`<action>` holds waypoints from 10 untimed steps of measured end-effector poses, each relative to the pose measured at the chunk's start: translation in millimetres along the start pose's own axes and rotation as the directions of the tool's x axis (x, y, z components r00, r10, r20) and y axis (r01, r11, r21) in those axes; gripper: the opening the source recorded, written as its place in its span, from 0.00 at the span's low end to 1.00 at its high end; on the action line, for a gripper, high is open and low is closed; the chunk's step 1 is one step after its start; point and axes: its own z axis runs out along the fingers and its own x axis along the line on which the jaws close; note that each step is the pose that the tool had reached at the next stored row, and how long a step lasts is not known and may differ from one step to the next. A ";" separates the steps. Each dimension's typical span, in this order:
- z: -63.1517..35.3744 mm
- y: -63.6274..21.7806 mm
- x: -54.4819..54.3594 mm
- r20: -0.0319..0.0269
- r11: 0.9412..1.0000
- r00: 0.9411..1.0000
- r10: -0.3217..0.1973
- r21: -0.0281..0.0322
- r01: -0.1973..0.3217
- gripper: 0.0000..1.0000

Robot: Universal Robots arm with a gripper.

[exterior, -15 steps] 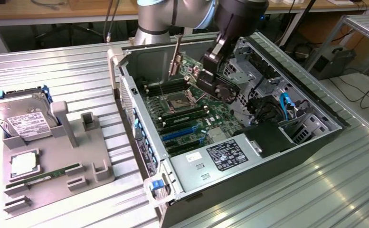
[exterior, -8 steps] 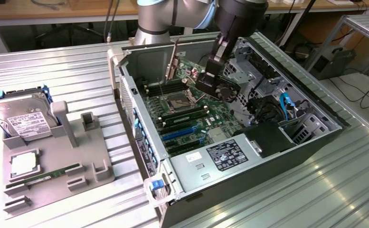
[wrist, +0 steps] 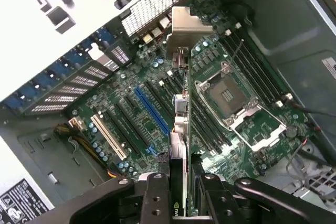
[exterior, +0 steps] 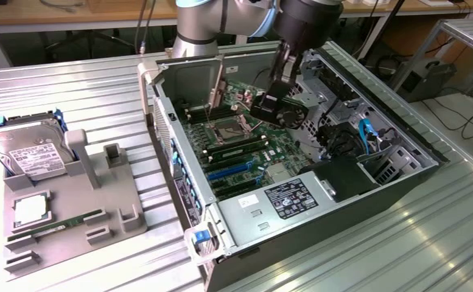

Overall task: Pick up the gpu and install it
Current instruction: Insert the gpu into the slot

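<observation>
1. One thin flat black expansion card, the gpu (wrist: 179,124): seen edge-on in the wrist view, with a silvery folded metal bracket (wrist: 186,24) at its far end and a green marking on the edge near the fingers (wrist: 156,195). It is held on edge inside the grey sheet-metal computer case (exterior: 350,237), above the dark green motherboard (wrist: 131,98), in line between the long blue slot (wrist: 152,109) and the square processor socket (wrist: 228,95). Whether its lower edge touches a slot cannot be told.
2. One matte black gripper (wrist: 181,190): angular fingers, jaws clamped on the near end of the gpu.
3. Computer case: a tower laid on its side, side panel off, rear wall perforated.
4. Motherboard: densely studded with small components. Black slots are set in rows beside the blue slot and one cream slot (wrist: 109,137).
5. Processor socket: framed in bright metal.
6. One boxy grey power supply (exterior: 248,216): a black label is fixed to it, and it sits in the case's near corner.
7. One grey moulded parts holder (exterior: 98,194): set at the exterior view's left on a ribbed metal table (exterior: 73,85). A silver hard drive (exterior: 29,152) with a white label and a narrow green memory stick (exterior: 61,226) are carried in it.
</observation>
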 end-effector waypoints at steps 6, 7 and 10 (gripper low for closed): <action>1.6 -0.1 0.0 -0.012 0.988 0.988 -0.153 -0.003 0.153 0.26; 1.9 -0.2 0.0 -0.014 0.985 0.985 -0.174 -0.004 0.174 0.26; 3.0 -0.3 0.0 -0.018 0.971 0.971 -0.240 -0.003 0.240 0.26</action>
